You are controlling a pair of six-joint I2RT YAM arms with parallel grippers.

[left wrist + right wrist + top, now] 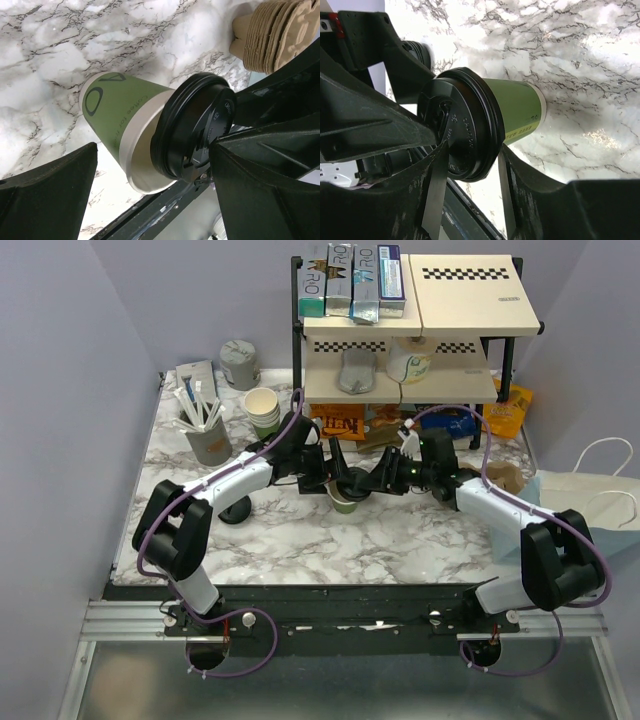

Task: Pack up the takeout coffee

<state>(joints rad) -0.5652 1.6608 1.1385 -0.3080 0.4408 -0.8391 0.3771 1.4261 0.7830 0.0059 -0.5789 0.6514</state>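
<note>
Right end effector holds the loose lid of the takeout coffee.

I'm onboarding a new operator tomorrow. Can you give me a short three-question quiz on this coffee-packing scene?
1. True or false: the takeout coffee already sits inside the white paper bag.
2. What colour is its lid? A white, B black, C green.
3. Is the left gripper open or shut?
Key: 1 false, it stands on the marble table; 2 B; 3 open, jaws wide apart.
</note>
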